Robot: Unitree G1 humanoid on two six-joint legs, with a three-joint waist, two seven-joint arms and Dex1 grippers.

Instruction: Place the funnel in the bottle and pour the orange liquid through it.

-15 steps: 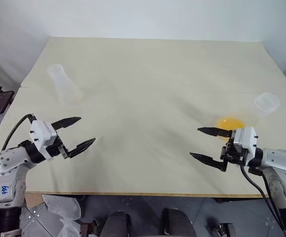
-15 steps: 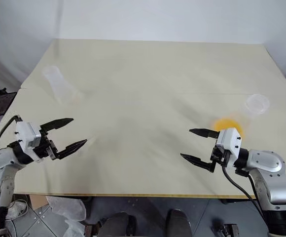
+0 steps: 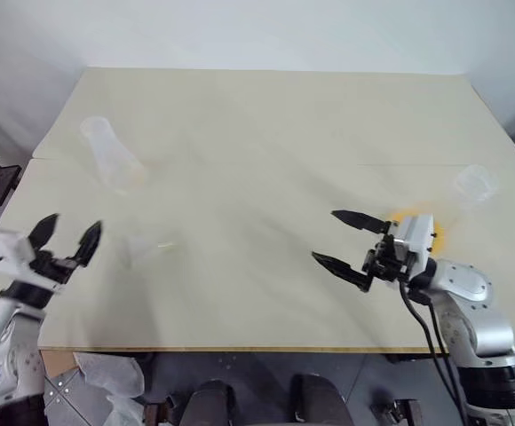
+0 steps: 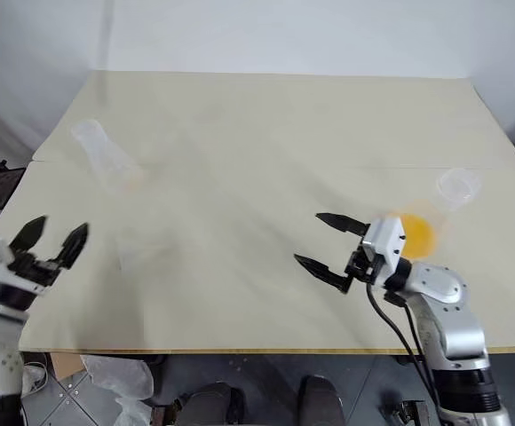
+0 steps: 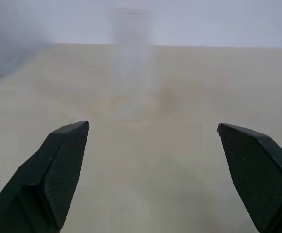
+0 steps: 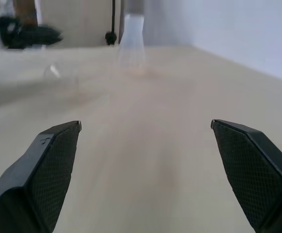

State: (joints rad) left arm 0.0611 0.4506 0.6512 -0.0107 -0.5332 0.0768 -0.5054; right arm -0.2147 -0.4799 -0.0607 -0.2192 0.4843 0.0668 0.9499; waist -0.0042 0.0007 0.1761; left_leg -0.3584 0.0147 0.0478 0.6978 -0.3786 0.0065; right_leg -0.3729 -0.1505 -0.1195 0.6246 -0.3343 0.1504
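Your left gripper (image 3: 65,240) has its black fingers (image 5: 53,170) spread wide with nothing between them, hovering at the near left corner of the worktop (image 3: 266,133). Straight ahead of those fingers, well apart from them, stands the bottle (image 3: 106,153), clear and upright near the far left edge; through the left wrist camera it rises between the two tips, blurred, with bare wood in front of it. Nearer to that gripper, a little inward from it, there's a faint clear shape on the wood (image 3: 142,248), too smeared for you to tell what it is.

Over on the right, your right gripper (image 3: 339,240) is also spread wide and holding nothing, its fingers (image 6: 44,170) pointing across the worktop toward the left side. The orange liquid (image 4: 415,232) sits just behind that gripper's white wrist block, partly hidden by it, a bright orange disc near the right edge. Beyond it, closer to the right edge, is the open rim of its clear container (image 3: 473,182), apart from the fingers. From the right wrist camera you see the bottle far across the worktop between the tips
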